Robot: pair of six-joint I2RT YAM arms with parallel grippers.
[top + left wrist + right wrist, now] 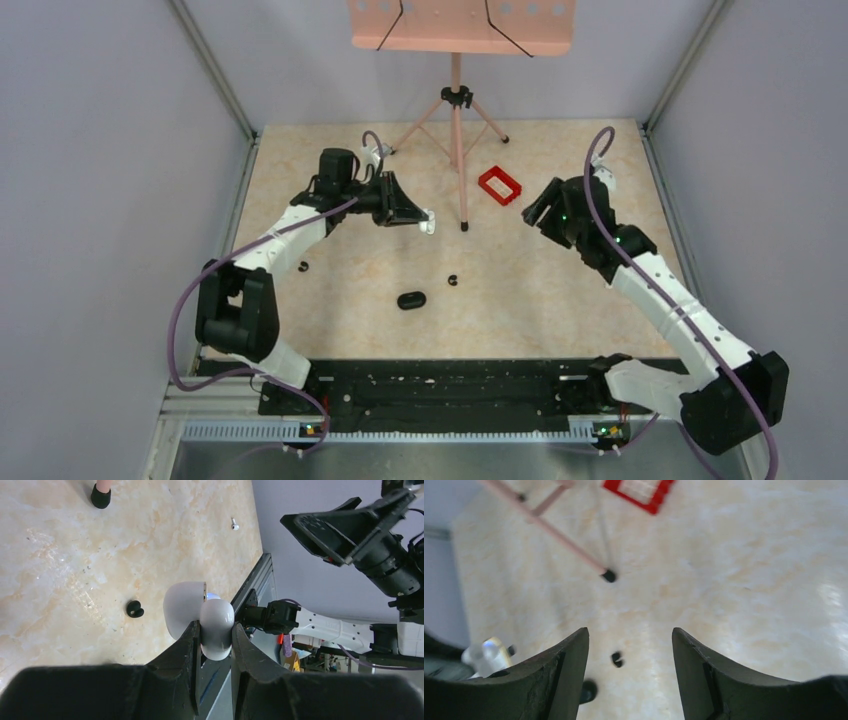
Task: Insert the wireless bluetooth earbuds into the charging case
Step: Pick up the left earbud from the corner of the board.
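The black oval charging case [411,300] lies on the table near the middle front. Right of it and slightly farther back sits a tiny black earbud [453,280], and another tiny black piece [303,266] lies farther left. My left gripper [425,221] hovers above the table, shut on a small white rounded object [216,630] whose two halves stand hinged apart. In the left wrist view an earbud [134,609] rests on the table below it. My right gripper [630,632] is open and empty, high above the earbud [616,659]. Its left finger partly hides the case [588,691].
A red rectangular frame [500,186] lies at the back right, near my right gripper [535,205]. A pink tripod stand [456,100] rises at the back centre, one foot [464,227] close to the left gripper. A small white earbud lies loose. Grey walls close in both sides.
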